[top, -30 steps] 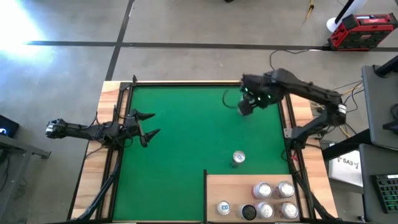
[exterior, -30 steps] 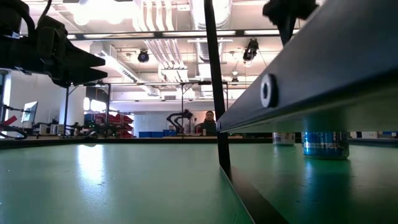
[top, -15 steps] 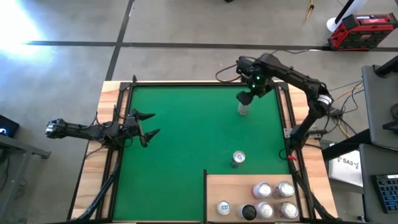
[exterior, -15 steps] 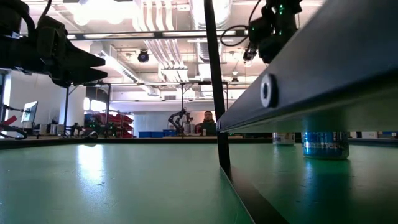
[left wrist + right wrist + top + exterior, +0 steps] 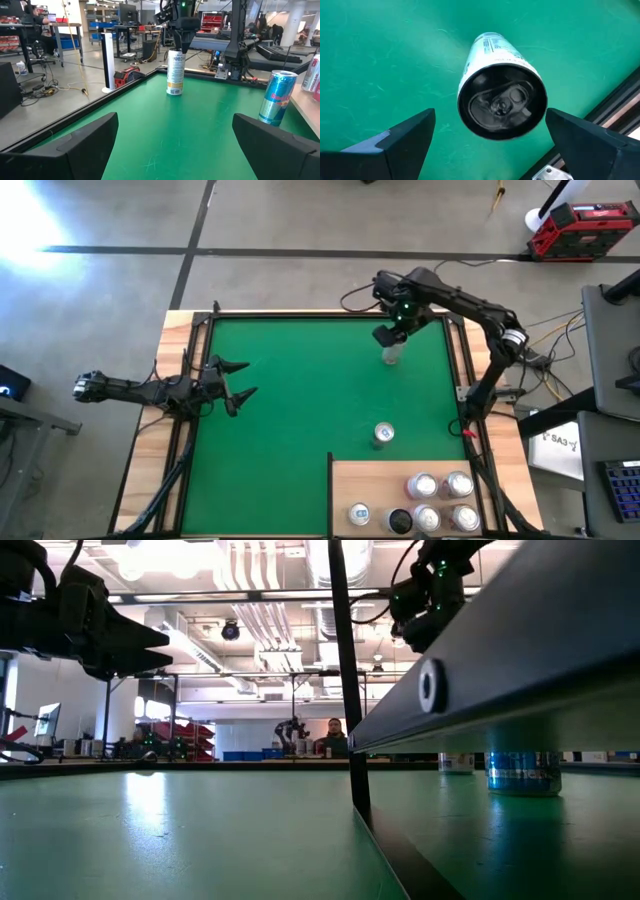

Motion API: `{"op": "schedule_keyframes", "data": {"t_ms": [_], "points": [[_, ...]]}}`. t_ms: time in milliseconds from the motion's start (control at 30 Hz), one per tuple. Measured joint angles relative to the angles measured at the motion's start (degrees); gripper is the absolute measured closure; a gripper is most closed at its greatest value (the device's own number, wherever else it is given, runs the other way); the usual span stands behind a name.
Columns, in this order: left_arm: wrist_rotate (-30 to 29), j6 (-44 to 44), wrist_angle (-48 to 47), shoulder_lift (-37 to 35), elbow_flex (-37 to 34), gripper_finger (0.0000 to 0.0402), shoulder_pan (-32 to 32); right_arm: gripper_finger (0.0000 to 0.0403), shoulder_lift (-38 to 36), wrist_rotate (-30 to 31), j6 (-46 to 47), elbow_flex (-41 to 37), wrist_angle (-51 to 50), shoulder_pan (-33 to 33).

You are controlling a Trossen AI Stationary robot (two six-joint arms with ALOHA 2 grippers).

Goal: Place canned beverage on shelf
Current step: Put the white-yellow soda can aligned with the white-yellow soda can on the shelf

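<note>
A tall white can (image 5: 391,357) stands upright on its base on the green mat (image 5: 290,400), near the mat's far right corner. My right gripper (image 5: 388,338) hangs open straight above it, pointing down. In the right wrist view its two fingers (image 5: 405,137) stand on either side of the can's dark top (image 5: 502,102) and clear of it. A blue can (image 5: 383,434) stands on the mat just beyond the pale wooden shelf (image 5: 365,480). My left gripper (image 5: 240,382) waits open and level at the mat's left edge.
Several cans (image 5: 440,500) stand on the shelf at the near right. Black frame rails (image 5: 462,370) and wooden rim strips run around the mat. The middle and left of the mat are bare green. People and benches show in the room beyond the table.
My right gripper has swung toward the table's far edge and come down until it hangs over the white can, rolling a little on the way. It has stayed open. The cans have not moved.
</note>
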Motion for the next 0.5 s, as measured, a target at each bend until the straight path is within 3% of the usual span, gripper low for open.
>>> {"op": "schedule_keyframes", "data": {"t_ms": [500], "points": [[0.0, -0.02, 0.0, 0.0, 0.01, 0.0024, 0.0, 0.0051, 1.74, 1.07, 0.9, 0.0, 0.35, -0.11]]}}
